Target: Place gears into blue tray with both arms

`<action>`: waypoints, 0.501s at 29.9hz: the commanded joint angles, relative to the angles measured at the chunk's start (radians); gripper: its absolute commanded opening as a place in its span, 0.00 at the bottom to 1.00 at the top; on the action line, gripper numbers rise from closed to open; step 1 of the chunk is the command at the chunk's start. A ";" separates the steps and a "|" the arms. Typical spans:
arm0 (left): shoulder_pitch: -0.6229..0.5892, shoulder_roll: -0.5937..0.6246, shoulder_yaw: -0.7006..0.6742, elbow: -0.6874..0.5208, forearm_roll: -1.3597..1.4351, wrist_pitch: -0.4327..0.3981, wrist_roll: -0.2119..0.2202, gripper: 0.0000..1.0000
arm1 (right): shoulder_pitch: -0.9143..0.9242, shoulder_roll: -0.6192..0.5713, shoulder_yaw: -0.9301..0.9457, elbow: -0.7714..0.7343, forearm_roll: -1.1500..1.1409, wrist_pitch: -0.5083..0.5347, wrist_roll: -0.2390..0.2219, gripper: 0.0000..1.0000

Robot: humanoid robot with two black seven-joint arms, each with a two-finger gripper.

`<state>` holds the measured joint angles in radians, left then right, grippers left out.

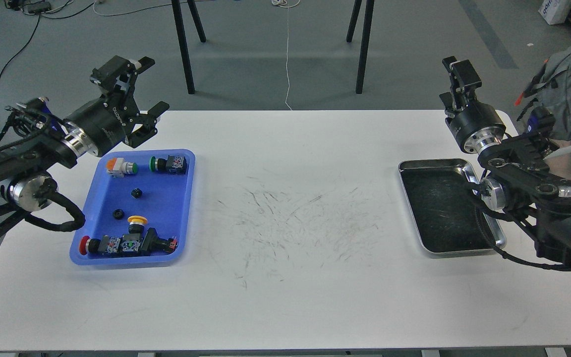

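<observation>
Black left tool (150, 88) spread above blue tray (169, 210); right tool (456, 74) raised, seemingly pressed together.

The blue tray (179, 208) at the left of the frame looks like smooth, slightly shiny plastic. The silver tray (469, 171) at the right is shiny metal with a dark, dull, scratched inside. The white table (285, 307) is smooth and matt, with many thin dark scratches in the middle. Both arms are matt black with shiny silver metal rings.

Left hand (152, 84) agape, right hand (456, 74) raised
</observation>
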<state>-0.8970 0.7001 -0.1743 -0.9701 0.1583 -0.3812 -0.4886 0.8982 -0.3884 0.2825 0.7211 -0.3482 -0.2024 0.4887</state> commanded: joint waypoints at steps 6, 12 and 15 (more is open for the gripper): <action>0.000 -0.093 -0.010 0.059 -0.080 -0.039 0.000 1.00 | 0.002 0.014 0.018 0.007 0.017 0.012 0.000 0.96; 0.010 -0.157 -0.048 0.074 -0.137 -0.008 0.000 1.00 | -0.015 0.046 0.072 0.006 0.023 0.003 0.000 0.97; 0.009 -0.165 -0.051 0.083 -0.143 0.007 0.000 1.00 | -0.015 0.060 0.099 -0.006 0.021 -0.003 0.000 0.97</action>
<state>-0.8884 0.5427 -0.2204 -0.8947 0.0245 -0.3889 -0.4887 0.8848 -0.3414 0.3562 0.7255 -0.3259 -0.1983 0.4887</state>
